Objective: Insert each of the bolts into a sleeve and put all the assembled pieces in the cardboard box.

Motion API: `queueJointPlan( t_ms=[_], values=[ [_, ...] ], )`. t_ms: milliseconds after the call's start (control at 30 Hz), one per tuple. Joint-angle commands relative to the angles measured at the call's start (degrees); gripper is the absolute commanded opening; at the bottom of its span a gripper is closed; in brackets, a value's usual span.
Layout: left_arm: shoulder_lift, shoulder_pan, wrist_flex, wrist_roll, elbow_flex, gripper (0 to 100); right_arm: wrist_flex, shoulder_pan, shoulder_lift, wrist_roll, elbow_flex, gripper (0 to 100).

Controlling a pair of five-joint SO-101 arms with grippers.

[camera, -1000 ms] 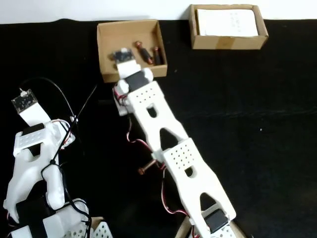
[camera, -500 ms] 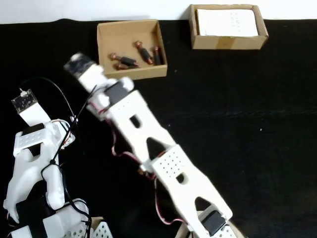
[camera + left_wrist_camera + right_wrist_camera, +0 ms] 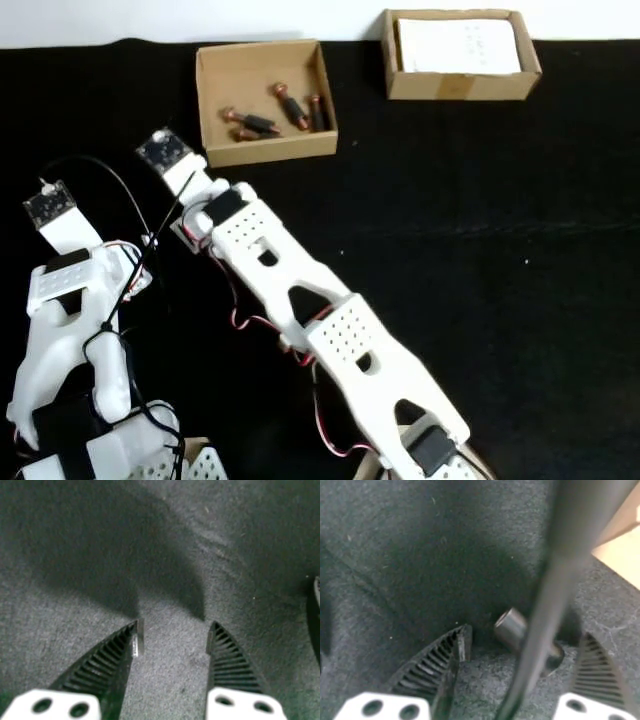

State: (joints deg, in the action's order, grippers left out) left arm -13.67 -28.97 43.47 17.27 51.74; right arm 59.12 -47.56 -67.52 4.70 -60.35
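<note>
Notes right claw spread apart, sleeve lying between its tips on surface, near-left of cardboard box. Recommends centring, clearing cable, closing squarely. Finds left claw apart.

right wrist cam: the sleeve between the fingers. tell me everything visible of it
The sleeve is a short dark cylinder, metal by its dull sheen, with one rounded end lit grey. It lies on its side on the black cloth, between the open fingers of the right gripper and apart from the ribbed fingertip beside its grey end. A cable crosses in front and hides its middle. Whether a bolt sits inside cannot be told.
</note>
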Motion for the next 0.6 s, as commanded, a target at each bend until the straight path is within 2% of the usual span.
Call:
queueJointPlan(
  t_ms=[0, 67, 233, 567],
  values=[
    [0.1, 0.3, 0.1, 0.4, -2.6, 21, -0.7, 3.1, 1.4, -0.1, 0.5, 12.7],
    [0.1, 0.3, 0.1, 0.4, -2.6, 21, -0.7, 4.0, 1.5, -0.2, 0.5, 1.2],
    [0.2, 0.3, 0.1, 0.4, -2.6, 21, 3.1, 4.9, 2.0, -0.2, -2.4, 0.5],
    [0.2, 0.3, 0.1, 0.4, -2.6, 21, 27.5, 5.8, 2.0, -0.2, -24.0, 0.6]
  ],
)
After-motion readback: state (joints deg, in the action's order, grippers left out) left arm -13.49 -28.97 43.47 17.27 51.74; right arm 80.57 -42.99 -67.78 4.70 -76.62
